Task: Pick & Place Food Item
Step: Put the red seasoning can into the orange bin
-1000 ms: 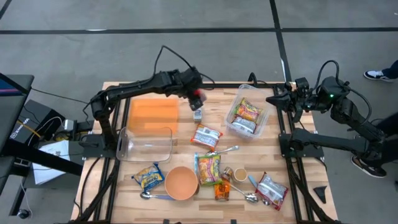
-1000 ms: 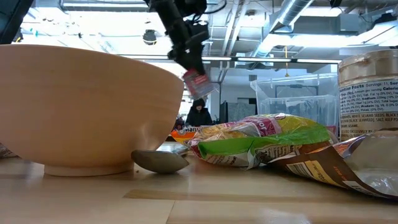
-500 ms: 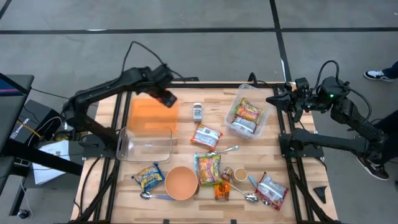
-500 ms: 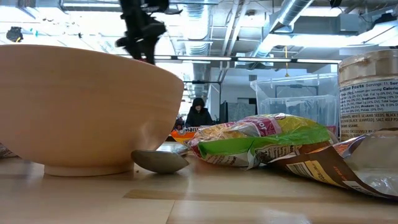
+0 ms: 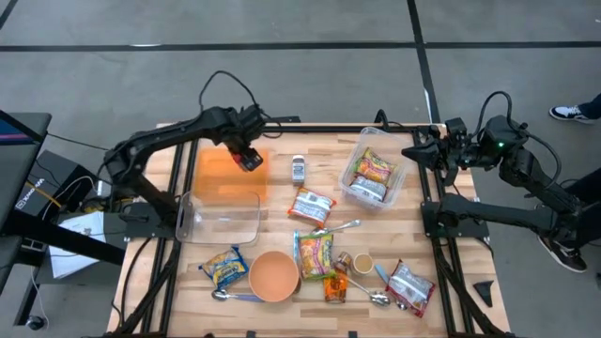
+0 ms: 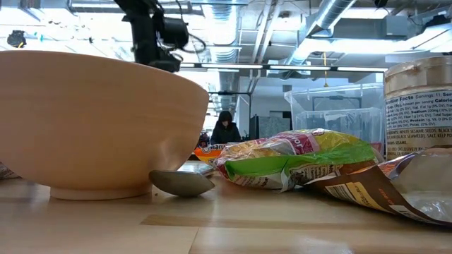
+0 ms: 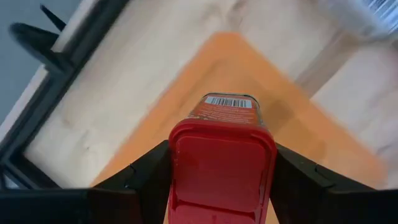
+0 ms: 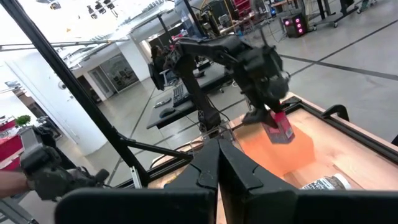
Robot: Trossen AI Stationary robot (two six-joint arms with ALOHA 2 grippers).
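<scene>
- High view first: I have the left gripper (image 5: 249, 160) up over the orange board (image 5: 225, 176) at the far left of the table (image 5: 178, 291), with the red-lidded container (image 5: 250, 161) clamped between its fingers.
- Left wrist view confirms the grip: the two dark fingers (image 7: 149, 171) sit against either side of the red lid (image 7: 221, 165), and the container's body points away from the camera toward the orange board below.
- I read this as the carry step. The item is lifted clear of the wood and hanging over the orange board, not yet set down.
- Next move, as I judge it: lower straight down until the base meets the board, then spread the fingers and lift away. I cannot tell whether the board or the clear tub (image 5: 220, 218) just beside it is the intended spot.
- As for the item, it is a small upright container with a squarish red cap, a reddish label and a white barcode patch at the far end. It looks rigid, so the clamp should not crush it.
- Right wrist view shows it dangling cap-up under the left arm.
- Right gripper (image 5: 420, 150) waits at the table's right edge with its fingers together, holding nothing.
- Other packets, including the white bottle (image 5: 299, 170), lie untouched mid-table.
</scene>
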